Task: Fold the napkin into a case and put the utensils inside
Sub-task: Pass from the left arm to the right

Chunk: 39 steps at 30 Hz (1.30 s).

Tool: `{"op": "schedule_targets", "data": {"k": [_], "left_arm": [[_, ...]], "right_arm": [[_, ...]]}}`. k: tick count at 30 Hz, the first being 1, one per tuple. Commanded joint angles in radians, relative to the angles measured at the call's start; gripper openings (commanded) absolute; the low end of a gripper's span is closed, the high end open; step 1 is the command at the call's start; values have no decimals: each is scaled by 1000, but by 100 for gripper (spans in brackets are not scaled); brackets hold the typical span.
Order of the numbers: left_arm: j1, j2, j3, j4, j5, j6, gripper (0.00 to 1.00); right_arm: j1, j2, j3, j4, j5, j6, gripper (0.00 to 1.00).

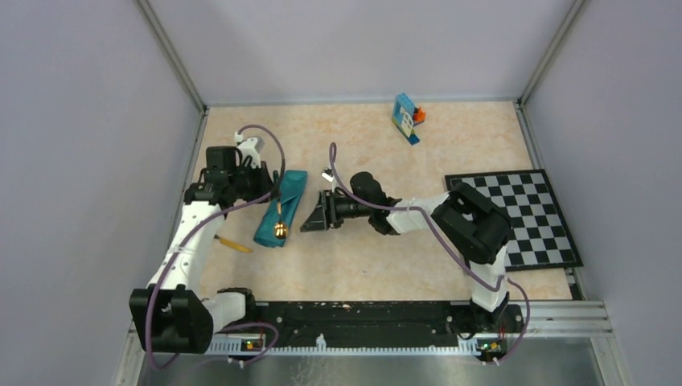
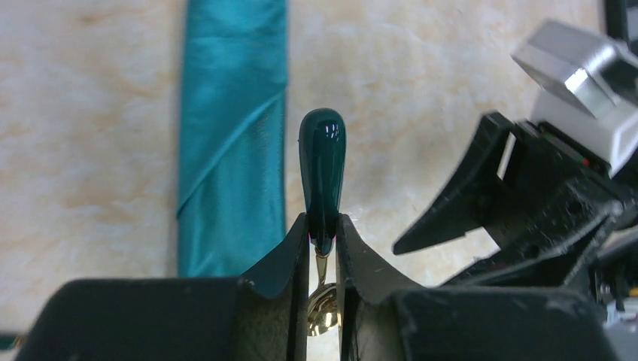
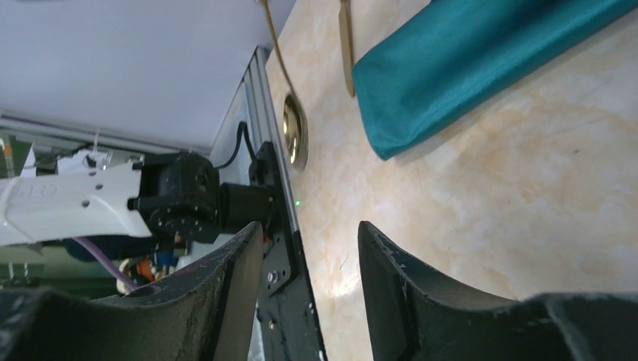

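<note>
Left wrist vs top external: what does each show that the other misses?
Only left wrist: the left claw pinching the glossy dark green handle of the golden spoon, and the diagonal pocket fold across the long teal-green cloth strip. Only top external: the black-and-white checkerboard mat, the blue-orange toy blocks, and a thin yellow utensil lying loose left of the strip. Both: the strip, the spoon's gold bowl, and the right claw, open and holding nothing.

Beige marbled tbl (image 1: 362,265) w/ teal case (image 1: 294,185), checker mat (image 1: 539,217), toy blocks (image 1: 408,117), 2 gold utensils (image 1: 233,244)
</note>
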Motion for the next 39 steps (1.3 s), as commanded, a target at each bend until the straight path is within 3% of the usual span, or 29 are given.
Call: {"op": "schedule_targets", "data": {"k": [1,7,11,15,23,32,39], "left_arm": [[-81,21,38,52,123,84,0],[-171,53,44,46,133,115,0],[-188,56,39,42,137,116,0],[-189,68,33,50,169,109,0],[-192,65,29,47,184,102,0],[-192,81,66,21,152,113,0],[-192,86,78,9,159,116,0]], "right_arm": [[12,-30,-21,179,155,79,49],[15,32,-83,441,258,265,44],[18,60,-66,513,219,268,44],[52,57,-82,501,271,234,44],[62,63,-91,505,302,216,33],[108,57,-171,572,319,258,40],[142,63,-168,541,327,243,37]]}}
